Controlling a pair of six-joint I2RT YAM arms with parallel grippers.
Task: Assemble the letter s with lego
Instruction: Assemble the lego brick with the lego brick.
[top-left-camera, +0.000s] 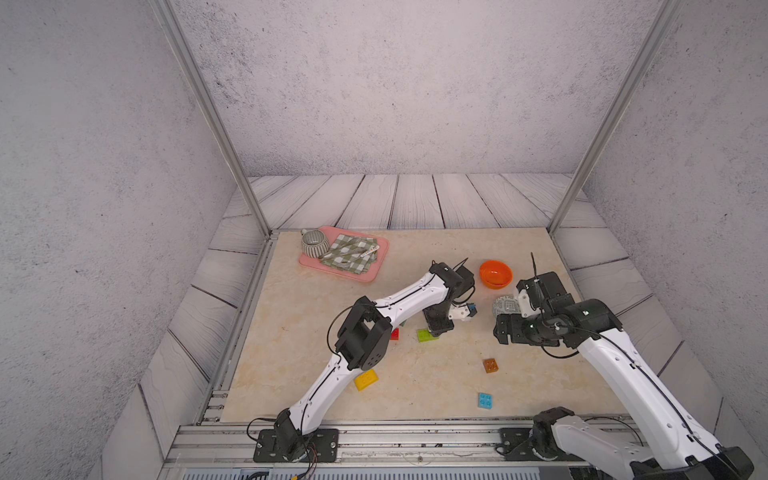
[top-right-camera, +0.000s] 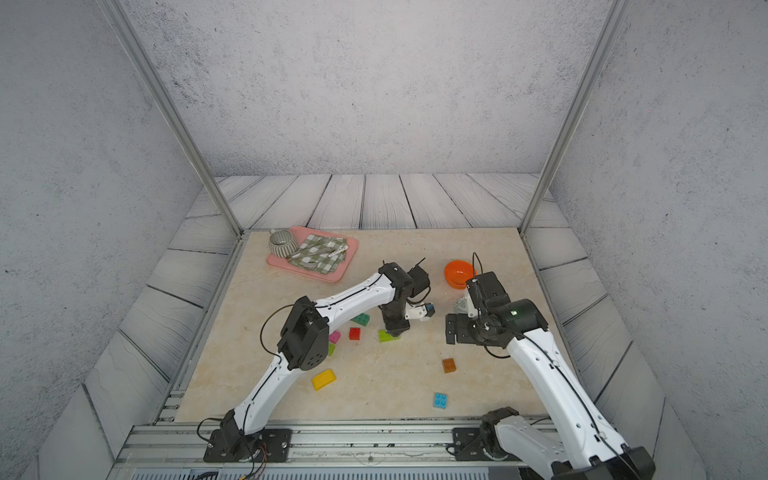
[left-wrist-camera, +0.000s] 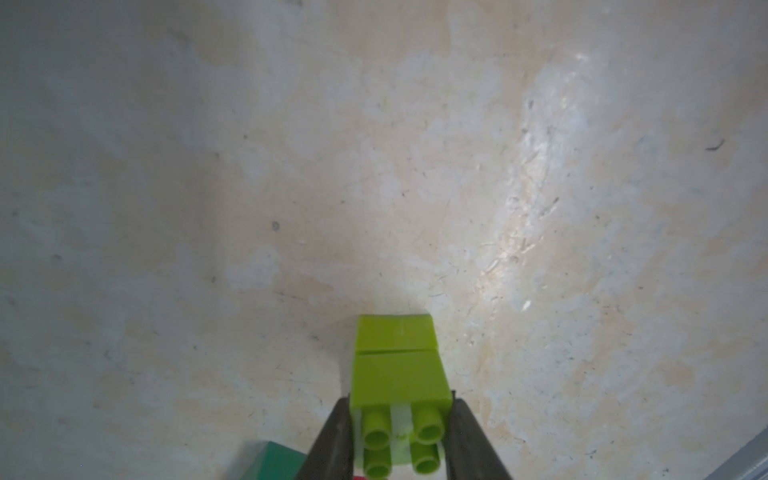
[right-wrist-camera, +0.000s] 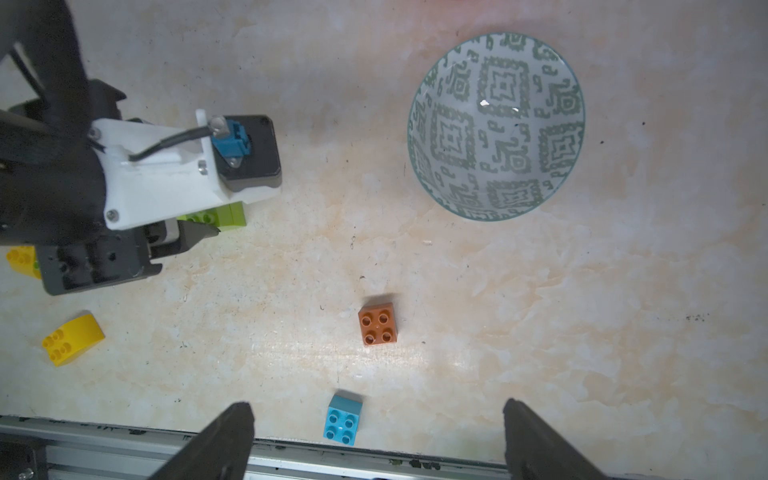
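My left gripper (left-wrist-camera: 401, 432) is shut on a lime lego piece (left-wrist-camera: 399, 374), two lime bricks joined at a seam, studs facing the wrist camera. It sits low at the tabletop near the middle, in both top views (top-left-camera: 426, 335) (top-right-camera: 386, 336). A red brick (top-right-camera: 354, 333), a dark green brick (top-right-camera: 360, 319) and a pink brick (top-right-camera: 334, 336) lie just left of it. A yellow brick (top-left-camera: 365, 379), a brown brick (top-left-camera: 491, 365) and a blue brick (top-left-camera: 485, 400) lie nearer the front. My right gripper (right-wrist-camera: 376, 411) hangs open and empty, above the blue brick (right-wrist-camera: 343, 419).
An orange bowl (top-left-camera: 495, 274) sits at the back right, with a patterned bowl (right-wrist-camera: 496, 124) close by under the right arm. A pink tray (top-left-camera: 376, 266) with a striped mug and checked cloth is at the back left. A metal rail (right-wrist-camera: 124, 440) runs along the front edge.
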